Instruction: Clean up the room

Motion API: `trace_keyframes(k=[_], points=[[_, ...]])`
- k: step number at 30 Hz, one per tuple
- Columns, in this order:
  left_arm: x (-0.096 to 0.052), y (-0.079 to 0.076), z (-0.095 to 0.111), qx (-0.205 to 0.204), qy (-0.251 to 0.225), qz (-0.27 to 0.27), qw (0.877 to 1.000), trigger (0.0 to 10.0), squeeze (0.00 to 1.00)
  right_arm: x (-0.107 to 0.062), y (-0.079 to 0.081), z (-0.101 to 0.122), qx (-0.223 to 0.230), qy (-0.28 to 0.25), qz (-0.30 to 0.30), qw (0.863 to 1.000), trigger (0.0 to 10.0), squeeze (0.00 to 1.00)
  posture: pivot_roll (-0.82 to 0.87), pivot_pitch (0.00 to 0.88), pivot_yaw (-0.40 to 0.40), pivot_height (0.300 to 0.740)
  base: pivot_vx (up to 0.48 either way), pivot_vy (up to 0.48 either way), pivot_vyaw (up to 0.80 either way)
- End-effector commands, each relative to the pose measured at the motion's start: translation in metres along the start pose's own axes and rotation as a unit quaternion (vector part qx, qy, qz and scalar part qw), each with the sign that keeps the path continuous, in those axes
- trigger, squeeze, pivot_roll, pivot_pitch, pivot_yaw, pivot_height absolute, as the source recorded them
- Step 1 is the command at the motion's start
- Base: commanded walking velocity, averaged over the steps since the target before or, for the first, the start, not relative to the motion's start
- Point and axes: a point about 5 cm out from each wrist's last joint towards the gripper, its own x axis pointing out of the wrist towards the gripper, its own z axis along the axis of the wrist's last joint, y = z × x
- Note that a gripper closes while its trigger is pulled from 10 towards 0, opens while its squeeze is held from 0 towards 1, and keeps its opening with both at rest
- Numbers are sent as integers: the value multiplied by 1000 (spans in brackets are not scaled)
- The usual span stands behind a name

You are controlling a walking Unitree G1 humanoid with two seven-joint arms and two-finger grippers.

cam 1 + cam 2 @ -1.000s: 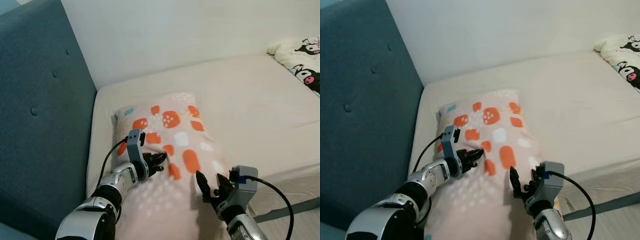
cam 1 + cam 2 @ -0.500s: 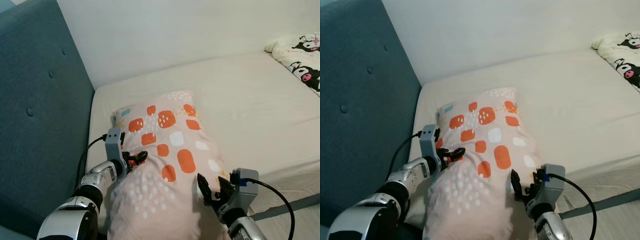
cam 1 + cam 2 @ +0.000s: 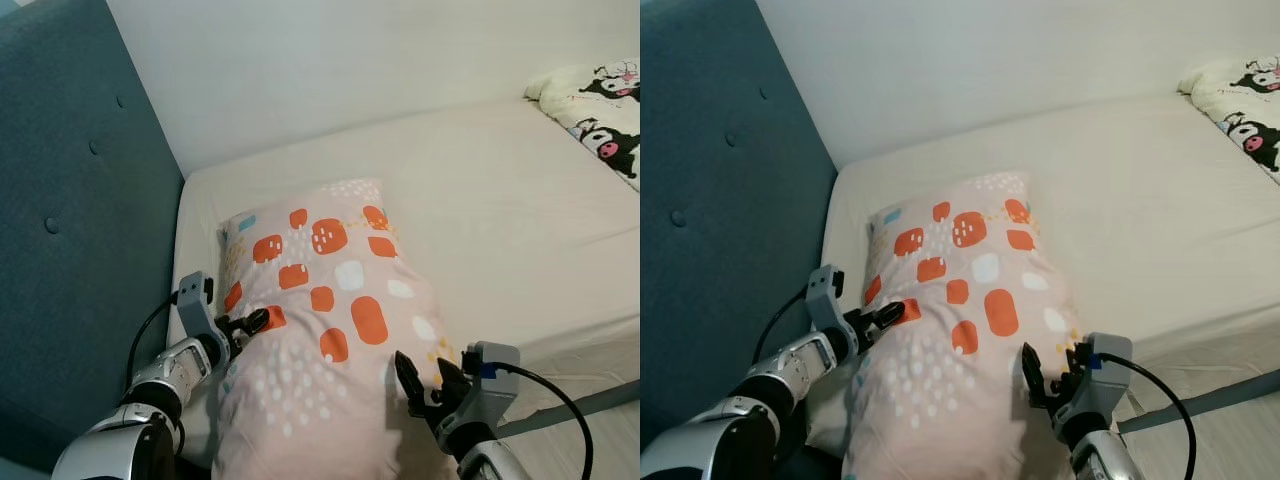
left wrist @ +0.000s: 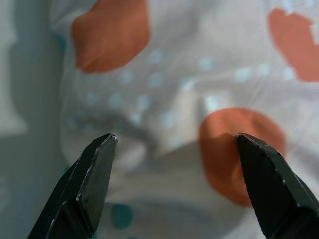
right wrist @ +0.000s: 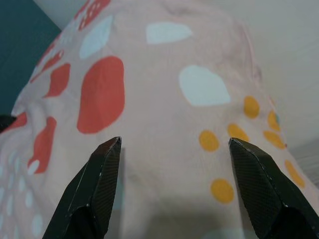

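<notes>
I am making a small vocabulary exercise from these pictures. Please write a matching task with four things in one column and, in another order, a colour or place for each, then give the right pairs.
Things
1. pillow
2. headboard
3. cartoon blanket
4. left gripper

Descriptions
A. plain teal, with buttons
B. at the pillow's side nearest the headboard
C. pale pink with orange patches
D. at the far right end of the mattress

Pairs: 1-C, 2-A, 3-D, 4-B
</notes>
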Motion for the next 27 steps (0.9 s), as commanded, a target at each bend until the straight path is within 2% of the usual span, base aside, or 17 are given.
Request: trace_keyframes(k=[1,7,8,9,10,12,18,20,27], points=[[-7,14,-14,-19,20,25,999,10000,1000,-3,2,-4,13,10,-1,1000,10000,0,-62,394,149,594,0,0,0],[-8,14,-23,-15,34,17,999,10000,1000,-3,3,-3,15,9,1,1000,10000,0,-58,395,143,594,0,0,0],[-7,11,-27,2,40,9,999,10000,145,-3,4,-3,17,12,1,1000,10000,0,-54,389,138,594,0,0,0],[-7,11,-27,2,40,9,999,10000,145,-3,4,-3,17,12,1,1000,10000,0,-54,389,138,594,0,0,0],[-7,10,-28,10,40,8,999,10000,0,-3,3,-4,20,13,-1,1000,10000,0,-51,388,136,594,0,0,0],[-6,9,-29,24,38,9,999,10000,0,-1,3,-5,26,14,-4,1000,10000,0,-49,387,135,594,0,0,0],[-4,6,-27,27,30,8,999,10000,0,1,5,-5,24,21,4,999,10000,0,-45,384,131,594,0,0,0],[-3,3,-27,40,31,-3,999,10000,0,2,7,-5,27,21,8,999,10000,0,-42,383,129,584,0,0,0],[-2,1,-26,46,31,-12,998,10000,0,2,7,-3,28,20,12,999,10000,0,-44,384,127,559,0,0,0]])
